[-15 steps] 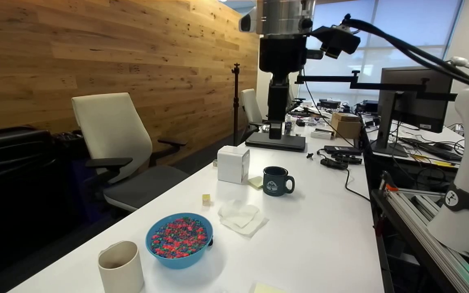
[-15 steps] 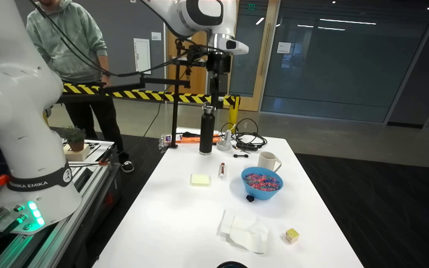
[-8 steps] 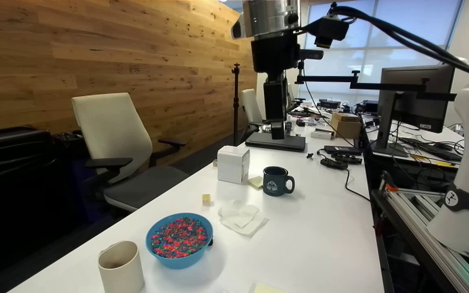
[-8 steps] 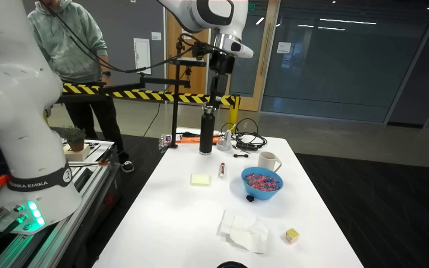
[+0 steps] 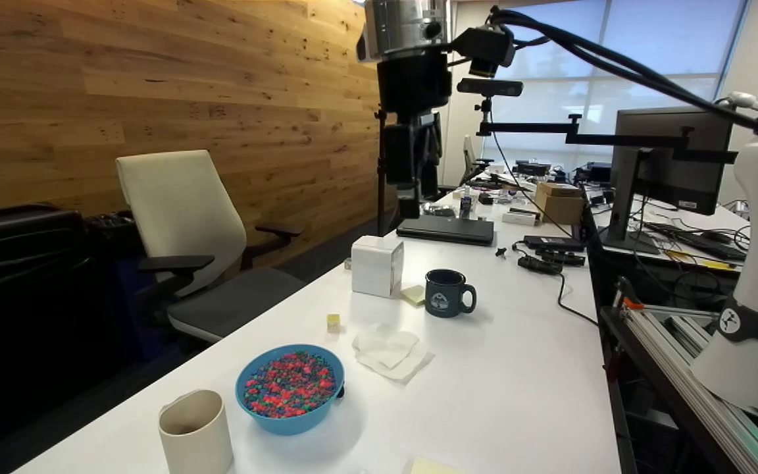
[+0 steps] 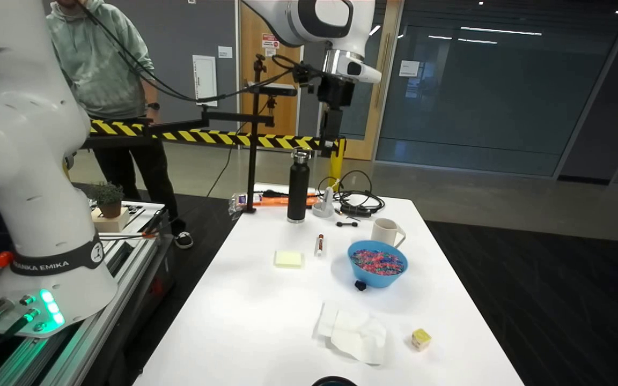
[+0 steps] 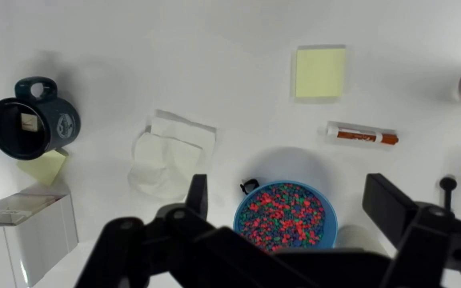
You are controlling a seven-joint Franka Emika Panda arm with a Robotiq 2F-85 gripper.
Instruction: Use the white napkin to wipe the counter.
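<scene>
Wrist view shows two fingers (image 7: pixel 386 208) apart, one napkin (image 7: pixel 170 158), one bowl (image 7: pixel 330 227), one marker (image 7: pixel 360 136).

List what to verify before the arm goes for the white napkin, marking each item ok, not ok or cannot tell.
1. Gripper open and holding nothing: ok.
2. White napkin lying on the counter with no other object on top: ok.
3. Gripper lined up over the napkin: not ok; in the wrist view the blue bowl shows between the jaws, the napkin mostly to the left.
4. Neighbours apart from the napkin: ok; bowl, dark green mug and small cube do not touch it.
5. Napkin edge raised enough to pinch: cannot tell; it is wrinkled, but lift is unclear.
</scene>
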